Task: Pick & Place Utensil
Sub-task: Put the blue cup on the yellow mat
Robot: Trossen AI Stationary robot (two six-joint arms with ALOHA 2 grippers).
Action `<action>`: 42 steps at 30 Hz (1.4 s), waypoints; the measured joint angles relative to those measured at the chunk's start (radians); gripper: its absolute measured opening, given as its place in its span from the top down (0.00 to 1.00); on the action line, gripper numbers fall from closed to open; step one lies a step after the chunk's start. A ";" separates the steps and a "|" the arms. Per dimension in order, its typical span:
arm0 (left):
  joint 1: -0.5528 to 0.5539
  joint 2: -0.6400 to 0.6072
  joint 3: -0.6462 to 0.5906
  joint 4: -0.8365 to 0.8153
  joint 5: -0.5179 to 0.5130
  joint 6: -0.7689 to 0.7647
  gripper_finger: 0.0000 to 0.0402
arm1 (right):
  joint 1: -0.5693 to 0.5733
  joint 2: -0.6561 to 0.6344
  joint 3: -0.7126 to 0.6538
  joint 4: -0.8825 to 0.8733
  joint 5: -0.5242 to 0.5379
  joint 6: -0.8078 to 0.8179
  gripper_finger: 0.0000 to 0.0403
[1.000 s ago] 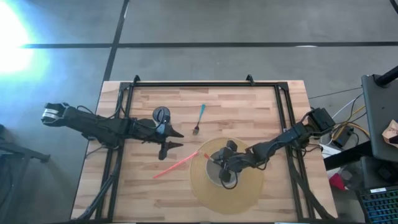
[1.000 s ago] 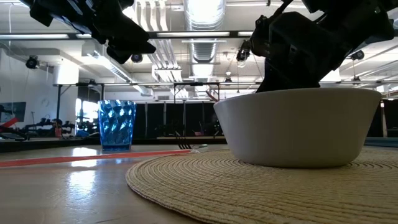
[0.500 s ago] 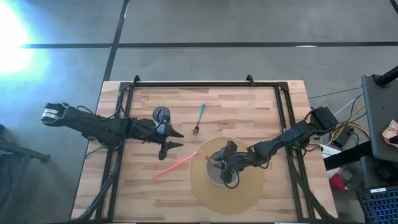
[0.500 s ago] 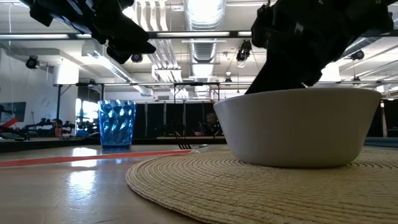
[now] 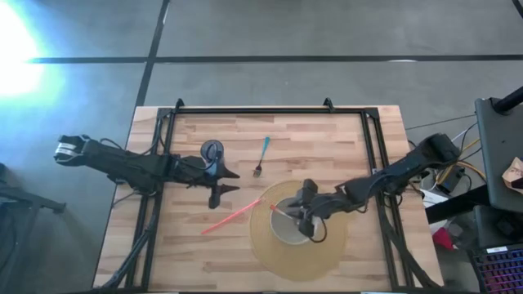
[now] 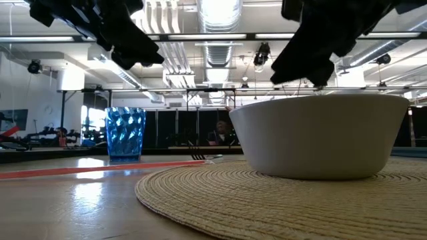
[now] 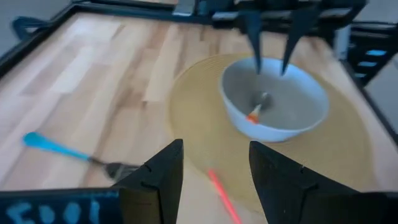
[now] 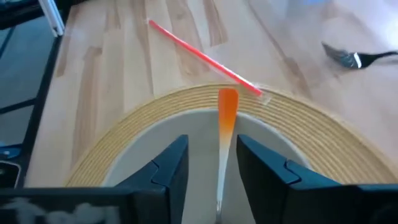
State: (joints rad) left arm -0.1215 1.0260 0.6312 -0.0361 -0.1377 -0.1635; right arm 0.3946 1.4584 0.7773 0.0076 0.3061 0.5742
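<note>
An orange-and-white utensil (image 8: 226, 118) lies in the white bowl (image 5: 288, 229), its orange end propped at the rim (image 5: 275, 210) and its pale end down inside. The bowl stands on a round woven placemat (image 5: 327, 257). My right gripper (image 8: 210, 146) hangs open just above the bowl, one finger on either side of the utensil, touching nothing; the left wrist view shows its fingertips (image 7: 256, 43) clear of the bowl (image 7: 292, 121). My left gripper (image 5: 235, 182) waits open above the table's left half, near a blue cup (image 5: 212, 151).
A red stick (image 5: 231, 216) lies on the wood with one end at the placemat's edge. A blue-handled fork (image 5: 261, 157) lies toward the far side. The blue cup (image 6: 125, 133) stands upright at the left. A black frame (image 5: 270, 110) rims the table.
My right gripper has risen out of the bowl and drawn back a little toward the table's right edge. The orange-and-white utensil stays lying in the bowl.
</note>
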 joint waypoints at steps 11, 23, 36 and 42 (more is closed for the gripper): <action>0.003 -0.013 0.105 -0.231 -0.085 0.000 0.57 | 0.000 -0.177 0.000 -0.068 0.010 -0.119 0.72; 0.014 -0.014 0.231 -0.604 -0.344 -0.008 0.57 | 0.000 -0.291 -0.001 -0.159 0.011 -0.133 0.75; 0.160 -0.015 0.358 -0.843 -0.287 -0.019 0.57 | 0.000 -0.278 -0.001 -0.162 0.011 -0.133 0.70; 0.264 -0.013 0.378 -0.886 -0.151 0.017 0.57 | -0.001 -0.278 -0.001 -0.162 0.011 -0.133 0.69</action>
State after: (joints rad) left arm 0.1422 1.0127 1.0096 -0.9220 -0.2891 -0.1463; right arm 0.3939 1.1801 0.7765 -0.1542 0.3172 0.4412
